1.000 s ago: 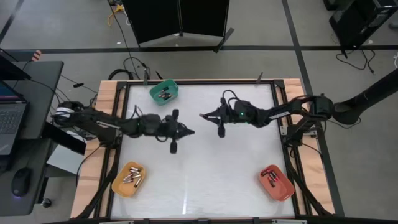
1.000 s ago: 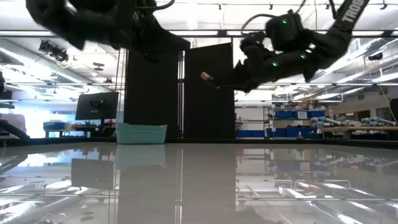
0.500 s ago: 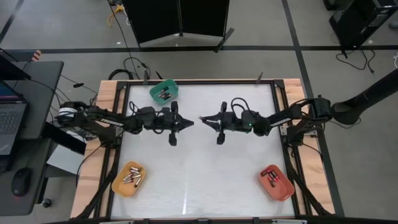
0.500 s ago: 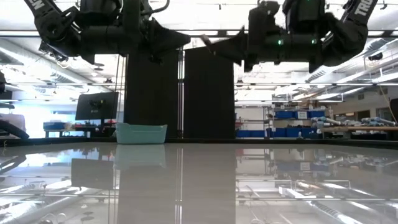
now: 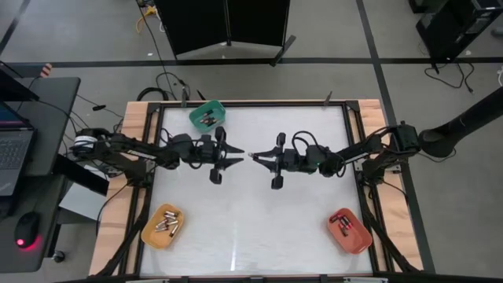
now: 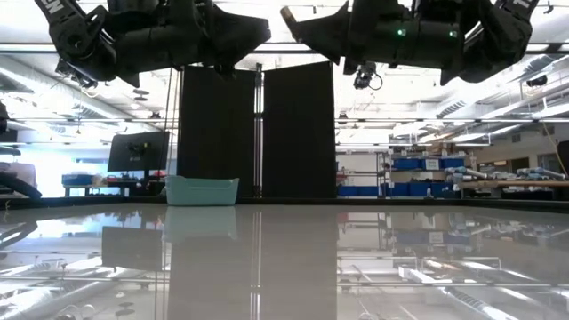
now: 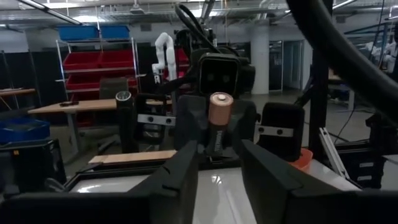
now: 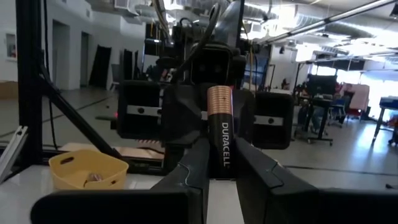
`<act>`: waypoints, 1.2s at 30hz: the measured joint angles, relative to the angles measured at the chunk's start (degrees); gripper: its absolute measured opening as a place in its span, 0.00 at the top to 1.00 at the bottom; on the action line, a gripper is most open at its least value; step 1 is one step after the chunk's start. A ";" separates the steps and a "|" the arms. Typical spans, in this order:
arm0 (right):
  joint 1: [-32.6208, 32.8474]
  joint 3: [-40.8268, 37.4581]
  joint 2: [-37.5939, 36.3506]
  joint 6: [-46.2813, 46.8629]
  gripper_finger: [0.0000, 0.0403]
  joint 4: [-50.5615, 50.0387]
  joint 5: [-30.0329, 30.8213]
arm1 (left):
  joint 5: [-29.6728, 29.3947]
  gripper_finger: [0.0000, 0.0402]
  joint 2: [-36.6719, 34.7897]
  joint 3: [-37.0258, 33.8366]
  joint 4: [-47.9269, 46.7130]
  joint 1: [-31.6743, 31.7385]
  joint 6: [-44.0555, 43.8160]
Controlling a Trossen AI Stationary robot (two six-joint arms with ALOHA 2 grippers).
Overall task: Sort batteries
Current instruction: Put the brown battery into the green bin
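right gripper (image 8: 216, 163): clamped on a duracell battery (image 8: 220, 132), copper end out past the fingertips. left gripper (image 7: 219, 163): fingers parted, facing it tip to tip above mid-table; the battery stands just beyond them. farther off: green bin (image 5: 207, 116), orange bin (image 5: 163, 225), red bin (image 5: 349, 230) with more batteries.

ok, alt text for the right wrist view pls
A Duracell battery stands upright, clamped between the right gripper's two dark fingers. Directly beyond it the left arm's wrist faces the camera. A yellow bin sits on the table edge, with a workshop room behind.
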 joint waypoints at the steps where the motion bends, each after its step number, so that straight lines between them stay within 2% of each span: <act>1: -0.02 0.08 0.00 -0.15 0.85 0.01 0.02 | 0.08 0.67 0.26 0.00 0.26 -0.11 0.00; 10: -0.02 0.14 0.00 -0.46 0.85 0.01 1.01 | -0.11 0.57 7.05 1.92 5.89 -1.12 0.08; 17: -0.02 0.14 0.00 -0.84 0.85 -0.08 1.01 | -0.31 0.55 11.95 3.40 14.14 -1.12 1.22; 28: -0.02 0.14 0.02 -0.84 0.85 -0.51 1.01 | -0.47 0.55 12.92 3.98 15.20 -1.12 1.17; 36: 0.02 0.14 0.02 -0.84 0.85 -0.62 0.96 | 2.58 0.55 12.92 5.80 14.38 -1.18 -2.82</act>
